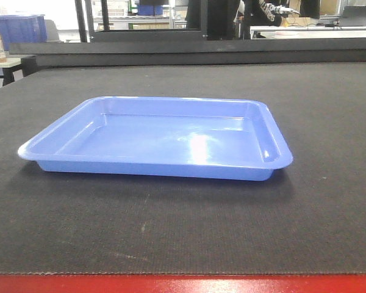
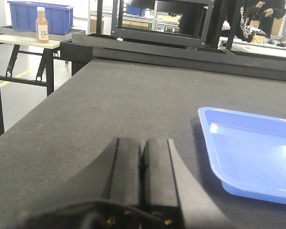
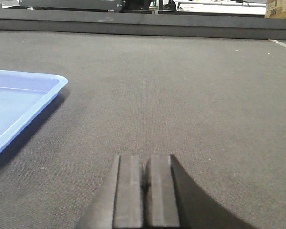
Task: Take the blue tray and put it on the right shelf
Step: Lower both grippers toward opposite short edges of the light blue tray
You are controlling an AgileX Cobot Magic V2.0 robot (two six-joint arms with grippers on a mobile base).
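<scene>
The blue tray (image 1: 155,137) lies flat and empty on the dark mat in the middle of the front view. It also shows at the right of the left wrist view (image 2: 252,150) and at the left of the right wrist view (image 3: 14,102). My left gripper (image 2: 142,143) is shut and empty, low over the mat to the left of the tray. My right gripper (image 3: 144,160) is shut and empty, low over the mat to the right of the tray. Neither gripper shows in the front view. The right shelf is out of view.
The dark mat (image 1: 329,201) has a red front edge (image 1: 183,284). A dark blue bin (image 2: 40,16) and a bottle (image 2: 42,26) stand on a side table at the far left. A black frame rack (image 2: 157,24) stands behind the table.
</scene>
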